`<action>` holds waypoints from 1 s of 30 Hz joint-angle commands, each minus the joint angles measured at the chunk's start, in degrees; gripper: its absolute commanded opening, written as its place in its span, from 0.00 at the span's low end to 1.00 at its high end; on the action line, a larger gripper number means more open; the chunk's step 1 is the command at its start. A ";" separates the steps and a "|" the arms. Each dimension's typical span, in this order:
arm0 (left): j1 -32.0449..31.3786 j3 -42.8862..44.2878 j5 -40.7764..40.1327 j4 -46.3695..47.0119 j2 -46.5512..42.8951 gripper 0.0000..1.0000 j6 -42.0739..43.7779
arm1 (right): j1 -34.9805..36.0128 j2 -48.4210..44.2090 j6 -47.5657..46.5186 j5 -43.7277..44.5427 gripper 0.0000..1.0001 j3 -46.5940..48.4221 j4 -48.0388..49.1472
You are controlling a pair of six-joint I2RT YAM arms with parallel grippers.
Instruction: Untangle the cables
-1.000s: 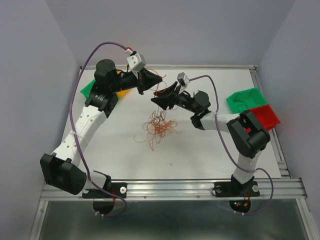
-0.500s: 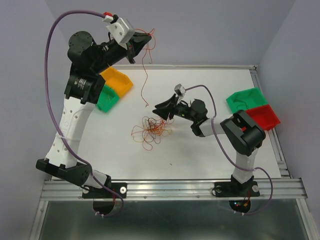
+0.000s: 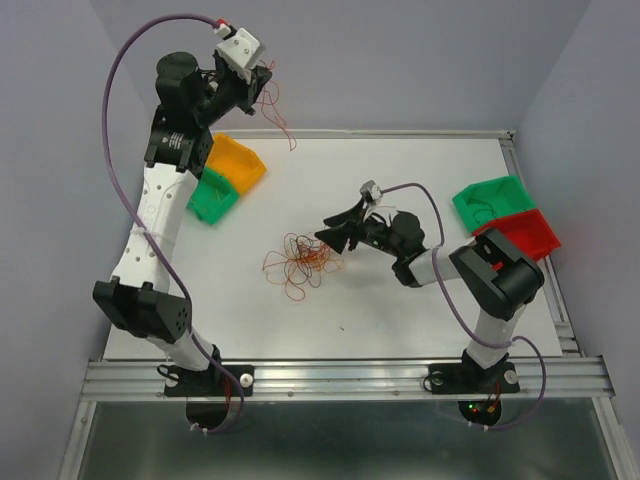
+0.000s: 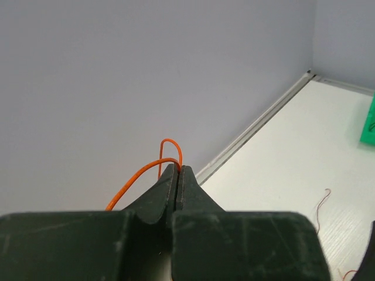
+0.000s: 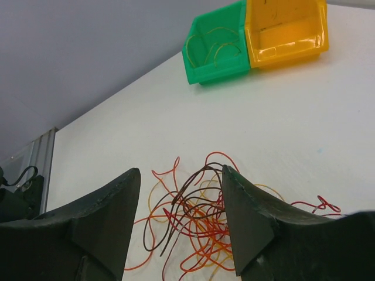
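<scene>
Nearest, along the front rail (image 3: 340, 375): the left arm base (image 3: 205, 380) and the right arm base (image 3: 475, 378), side by side.

A little farther in, about the middle of the white worktop (image 3: 420, 300): the tangle of cables (image 3: 303, 262), a loose knot of thin orange, red, yellow and dark brown strands lying flat, with a few loops straying toward the near side. At its right-hand edge: the right gripper (image 5: 179, 175), low over the worktop and pointing left at the knot, fingers spread wide apart, gripping nothing. Strands of the knot just ahead of and below the tips in the wrist view; touching or not, impossible to tell. One dark brown strand (image 5: 176, 216) arching up out of the heap between the two fingers. A small red kink of wire (image 5: 319, 205) off to one side of the heap.

Farther out on the right: the right green bin (image 3: 492, 200) and a red bin (image 3: 528, 232), touching each other, well apart from the knot. Farther out on the left: the left green bin (image 3: 212, 197) edge to edge with an orange bin (image 3: 238, 163); a couple of thin pale wires curled inside that left green bin.

Farthest and highest: the left gripper (image 4: 177, 175), high above the far left corner against the grey back wall, fingers pressed together and pinching a single orange cable (image 4: 170, 143). A short loop of that cable poking up above the closed tips. The rest trailing down, separate from the knot, its lower end dangling in front of the wall near the far edge of the worktop, close to the orange bin but not in it
</scene>
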 commanded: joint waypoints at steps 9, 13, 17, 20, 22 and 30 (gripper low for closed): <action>13.64 1.09 4.67 3.65 13.76 0.00 1.78 | 0.48 -7.17 -1.66 3.68 0.62 -5.59 3.40; 17.07 2.76 6.17 3.83 20.08 0.00 1.34 | 0.39 -8.22 -1.40 3.59 0.61 -6.56 3.40; 18.57 4.51 5.91 3.21 25.19 0.00 2.13 | 0.39 -9.37 -1.75 4.21 0.61 -7.53 3.40; 19.01 4.60 4.33 3.91 26.78 0.00 3.18 | 0.39 -10.25 -1.93 4.65 0.60 -8.14 3.31; 19.62 5.30 4.06 3.91 28.45 0.00 3.36 | 0.48 -10.77 -2.01 4.65 0.60 -8.32 3.31; 20.06 7.59 -4.19 1.20 31.44 0.00 9.33 | 0.39 -11.48 -2.28 4.82 0.60 -8.76 3.31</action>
